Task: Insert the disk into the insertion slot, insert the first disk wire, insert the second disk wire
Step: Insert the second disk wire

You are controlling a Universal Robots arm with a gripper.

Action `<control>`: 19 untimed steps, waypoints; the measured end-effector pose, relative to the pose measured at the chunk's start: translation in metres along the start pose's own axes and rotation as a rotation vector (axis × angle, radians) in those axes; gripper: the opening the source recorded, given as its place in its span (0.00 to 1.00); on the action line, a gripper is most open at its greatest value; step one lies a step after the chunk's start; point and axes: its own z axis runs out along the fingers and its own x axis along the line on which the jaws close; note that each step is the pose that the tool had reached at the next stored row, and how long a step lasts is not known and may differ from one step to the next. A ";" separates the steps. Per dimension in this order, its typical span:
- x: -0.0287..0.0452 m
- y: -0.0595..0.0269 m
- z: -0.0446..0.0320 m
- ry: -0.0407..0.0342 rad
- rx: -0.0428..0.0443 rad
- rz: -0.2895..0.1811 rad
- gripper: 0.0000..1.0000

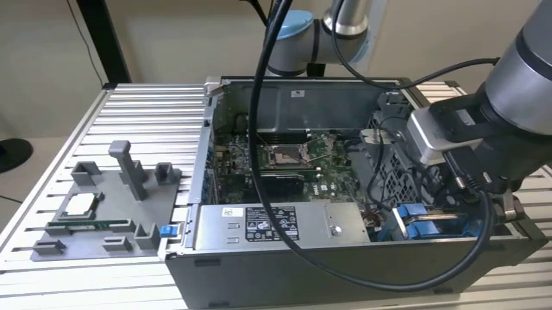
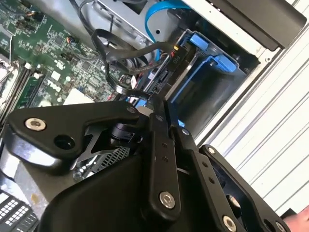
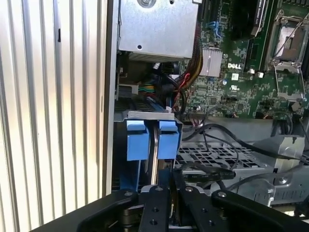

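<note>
Where the arm (image 1: pixel 518 84) is lowered into the open computer case (image 1: pixel 345 265) at the exterior view's right, the gripper (image 3: pixel 170 187) is seen in both wrist views with its black fingers (image 2: pixel 161 145) drawn together; whether anything is pinched between them cannot be told. Just beyond the fingertips, the disk (image 3: pixel 137 140) is seated in the insertion slot (image 3: pixel 212 155), its two blue carrier tabs turned toward the gripper and a perforated grey metal sheet lying beside them. Black wires (image 3: pixel 212 173) are looped over that sheet, close to the fingertips. Farther in, the grey power-supply box (image 1: pixel 258 226) is set along the case's near wall, and the green motherboard (image 1: pixel 293 161) is laid across the floor behind it. Outside the case, toward the exterior view's left, a grey fixture tray (image 1: pixel 121 206) is placed on the slatted metal table (image 1: pixel 147 110), well apart from the gripper.
</note>
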 end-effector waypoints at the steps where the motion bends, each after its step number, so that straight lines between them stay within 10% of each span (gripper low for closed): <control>1: -0.0008 0.0000 0.0003 -0.0003 0.0000 0.000 0.00; 13: -0.0134 -0.0049 0.0104 0.0439 -0.0004 -0.007 0.00; 19: -0.0129 -0.0087 0.0129 0.0527 -0.0009 -0.008 0.00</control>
